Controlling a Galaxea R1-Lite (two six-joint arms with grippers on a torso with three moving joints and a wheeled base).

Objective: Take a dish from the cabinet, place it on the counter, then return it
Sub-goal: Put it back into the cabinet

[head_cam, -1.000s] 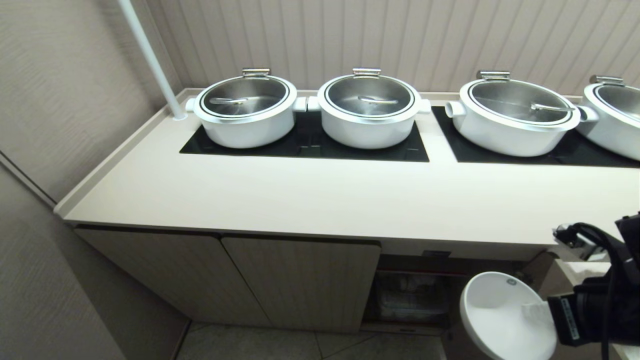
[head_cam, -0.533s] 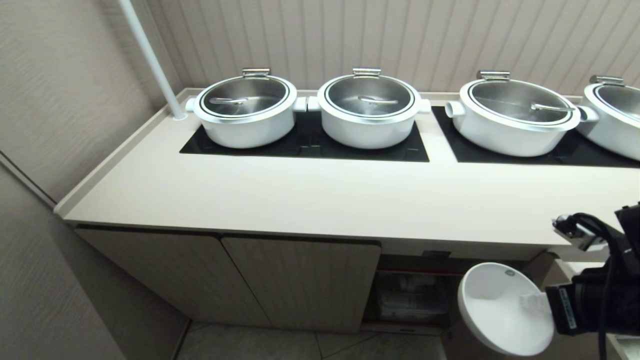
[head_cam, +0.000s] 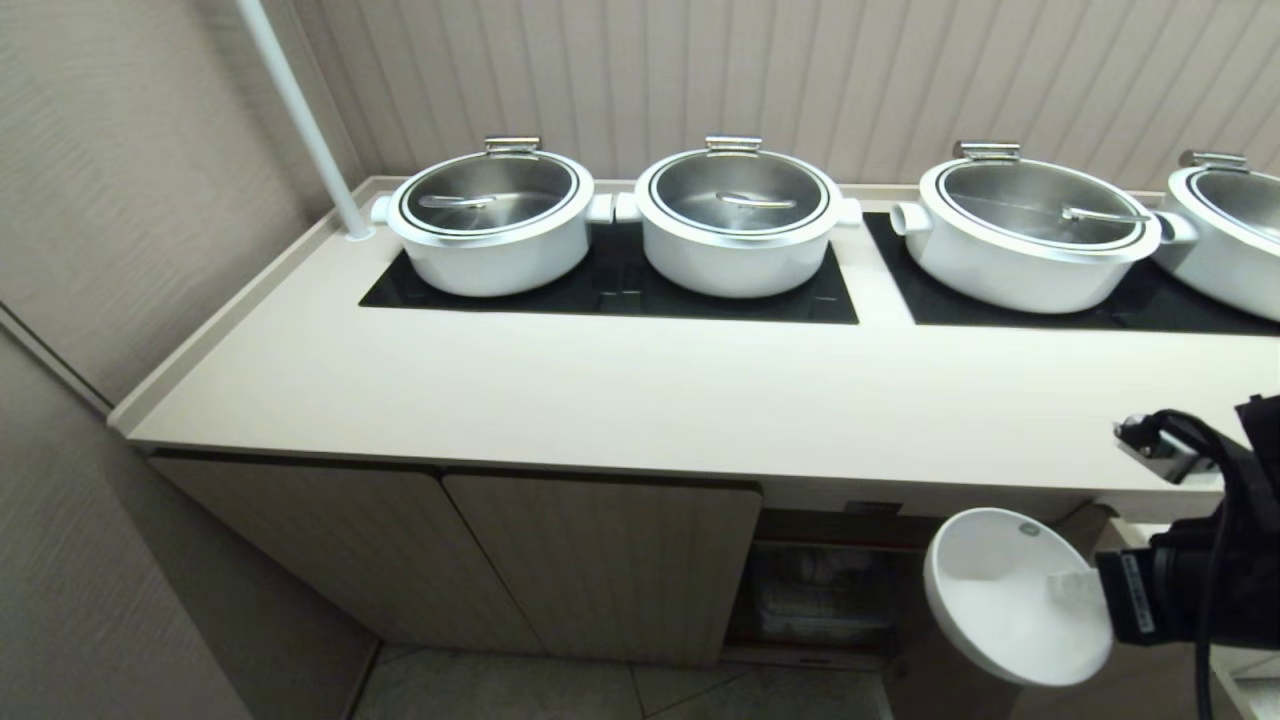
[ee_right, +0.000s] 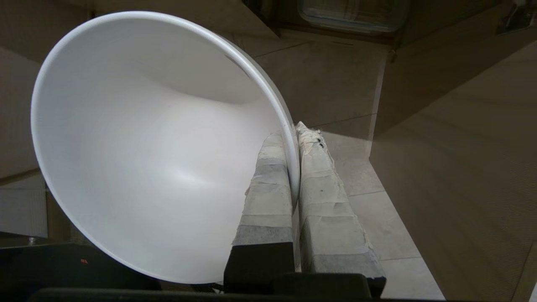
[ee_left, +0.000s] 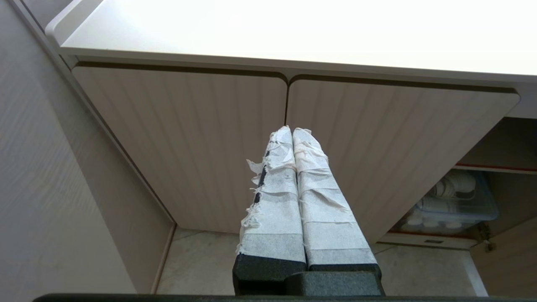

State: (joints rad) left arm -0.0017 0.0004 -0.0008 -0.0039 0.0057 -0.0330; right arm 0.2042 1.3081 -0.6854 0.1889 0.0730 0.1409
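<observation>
My right gripper is shut on the rim of the dish, a plain white bowl. One taped finger is inside the rim and the other outside, as the right wrist view shows. The dish hangs tilted, its mouth facing up and right, in front of the cabinet's open compartment. It sits just below the front edge of the counter. My left gripper is parked and shut, holding nothing, pointing at the two closed ribbed doors.
Several white pots with glass lids stand on black hob panels at the counter's back. A white pole rises at the back left. A clear plastic box sits in the open compartment. The open door stands beside the right gripper.
The right gripper has lifted the dish a little, bringing it closer to the underside of the counter's edge. The left arm has not moved.
</observation>
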